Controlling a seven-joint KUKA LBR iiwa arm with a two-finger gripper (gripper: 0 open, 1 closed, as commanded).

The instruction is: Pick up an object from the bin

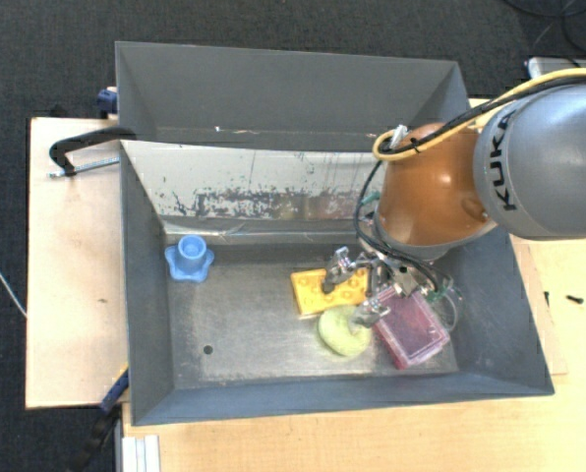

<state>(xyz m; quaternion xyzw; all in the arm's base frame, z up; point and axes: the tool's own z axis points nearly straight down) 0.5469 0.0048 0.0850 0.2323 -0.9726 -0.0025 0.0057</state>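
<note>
Grey arm (544,170) and its orange cover (431,190) hang highest, upper right of the frame; beneath, the hand (370,283) sits low over the right edge of a yellow wedge (322,291), lower right of the bin (273,96); how far open it is, I cannot tell; green lump (342,334) and pink box (411,330) lie just beside; blue piece (188,259) well apart, left.

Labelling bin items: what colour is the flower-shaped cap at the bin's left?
Light blue; the cap shows best in the camera view.

matt grey metal bin (146,293), its wall behind the tool (364,285) scuffed; beside the tool, a translucent pink plastic box (411,330) and matt yellow block (318,291).
</note>
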